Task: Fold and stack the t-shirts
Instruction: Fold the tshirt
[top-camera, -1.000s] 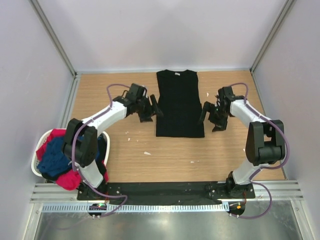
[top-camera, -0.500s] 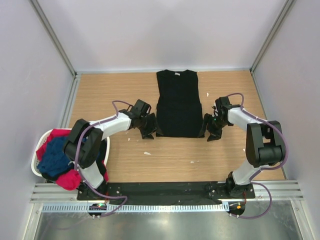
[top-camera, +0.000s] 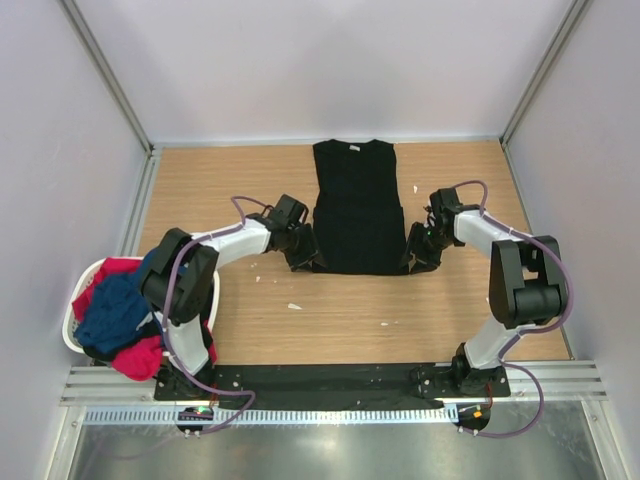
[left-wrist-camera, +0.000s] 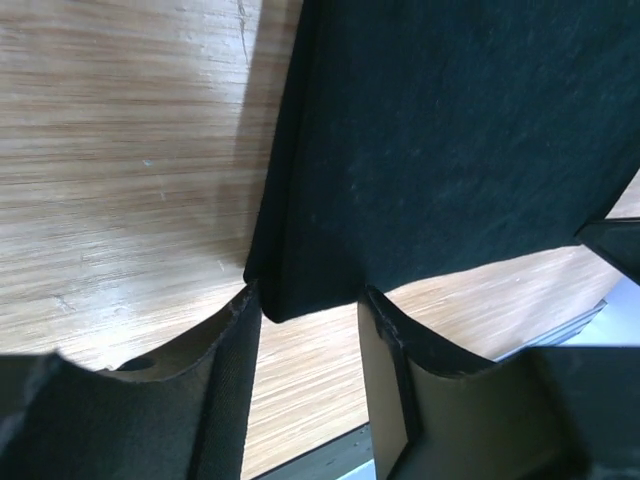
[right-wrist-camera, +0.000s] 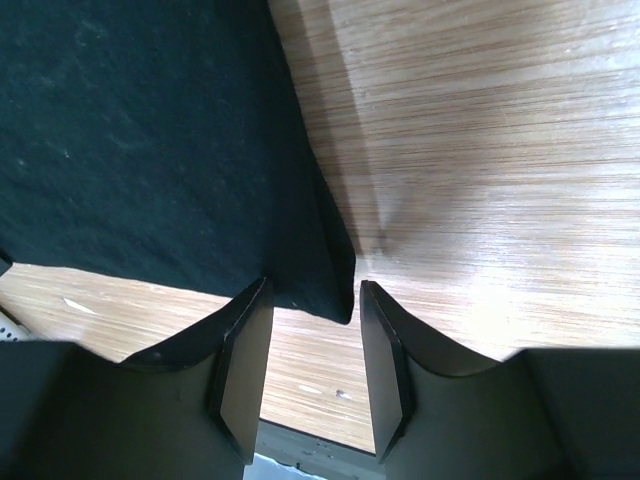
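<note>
A black t-shirt (top-camera: 355, 205) lies flat on the wooden table, folded into a long strip with its collar at the far end. My left gripper (top-camera: 308, 258) is low at the strip's near left corner. In the left wrist view that gripper (left-wrist-camera: 310, 300) is open, with the shirt (left-wrist-camera: 450, 150) corner just between its fingertips. My right gripper (top-camera: 415, 260) is at the near right corner. In its wrist view the right gripper (right-wrist-camera: 315, 292) is open too, and the shirt (right-wrist-camera: 150, 130) corner hangs between the tips. A navy t-shirt (top-camera: 110, 310) and a red-pink one (top-camera: 140, 358) are heaped in the basket.
The white laundry basket (top-camera: 72, 320) stands off the table's left near corner, beside the left arm's base. Small white scraps (top-camera: 294, 306) lie on the wood near the shirt's hem. Pale walls with metal posts close in the table on three sides.
Both grippers have slid toward me along the shirt's sides, down to its near corners. Their jaws have narrowed around those corners.
</note>
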